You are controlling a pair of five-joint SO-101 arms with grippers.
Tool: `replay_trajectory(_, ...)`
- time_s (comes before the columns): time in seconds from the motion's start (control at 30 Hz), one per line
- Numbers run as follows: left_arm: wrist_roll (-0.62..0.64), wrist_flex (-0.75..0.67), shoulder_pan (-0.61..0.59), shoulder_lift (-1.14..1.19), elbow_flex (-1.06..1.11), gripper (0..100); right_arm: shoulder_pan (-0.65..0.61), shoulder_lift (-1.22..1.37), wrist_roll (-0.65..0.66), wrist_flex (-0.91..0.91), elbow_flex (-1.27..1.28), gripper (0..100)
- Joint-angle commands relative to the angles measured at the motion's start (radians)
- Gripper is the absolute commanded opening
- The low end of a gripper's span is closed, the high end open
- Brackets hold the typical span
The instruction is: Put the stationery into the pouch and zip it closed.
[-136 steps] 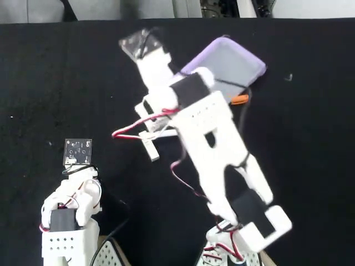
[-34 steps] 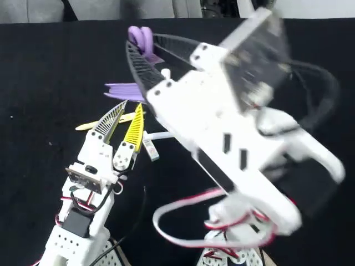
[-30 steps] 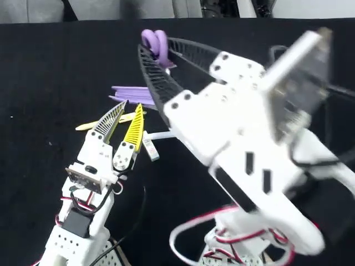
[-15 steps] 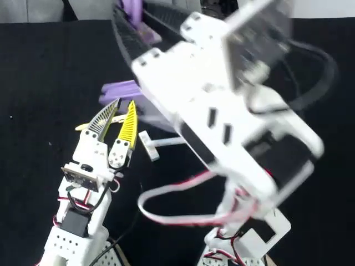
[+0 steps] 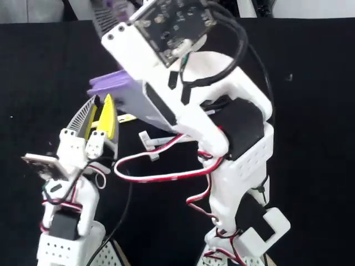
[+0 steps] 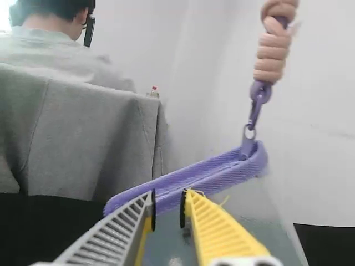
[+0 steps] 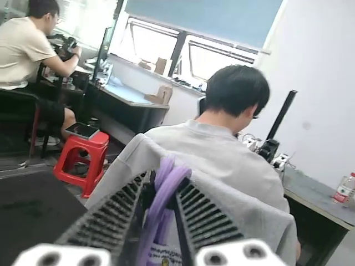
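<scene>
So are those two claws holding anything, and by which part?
Only one holds the purple pouch: the right claw pinches its looped strap, and the left claw is empty near its purple rim.

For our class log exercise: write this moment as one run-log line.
left gripper partly open near pouch | right gripper shut on strap | pouch hangs from strap above table

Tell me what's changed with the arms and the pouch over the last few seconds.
The right end effector has lifted the pouch off the table by its loop and swung it toward the left arm's side. The left arm unfolded, reached in open, and the left end effector has partly closed near the pouch's edge. The white item on the table stayed put.
</scene>
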Motion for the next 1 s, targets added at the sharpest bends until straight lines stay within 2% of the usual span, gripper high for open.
replay_trajectory(0.0,0.028,0.146,-0.012,-0.008,-0.14,11,0.029,-0.033,0.005,-0.04,-0.016,1.1)
replay_trajectory(0.07,0.031,0.149,-0.005,-0.008,-0.147,11,0.031,-0.031,0.005,-0.032,-0.024,1.1)
replay_trajectory(0.17,0.026,0.158,0.077,-0.008,-0.156,11,0.029,-0.025,0.005,-0.026,-0.021,1.1)
replay_trajectory(0.33,0.032,0.359,0.314,-0.008,-0.271,24,0.032,-0.002,0.005,-0.031,-0.021,1.1)
replay_trajectory(0.47,0.025,0.445,0.438,-0.006,-0.321,26,0.028,0.036,0.005,-0.054,-0.024,1.1)
replay_trajectory(0.6,0.025,0.397,0.432,-0.006,-0.266,26,0.002,0.05,0.003,-0.106,-0.024,1.1)
replay_trajectory(0.73,0.025,0.362,0.346,-0.006,-0.24,25,-0.023,0.044,0.006,-0.164,-0.039,1.1)
replay_trajectory(0.87,0.028,0.361,0.248,-0.008,-0.24,25,-0.021,0.033,0.005,-0.126,-0.101,1.1)
replay_trajectory(0.97,0.026,0.361,0.234,-0.008,-0.24,26,-0.025,0.028,0.005,-0.087,-0.147,1.1)
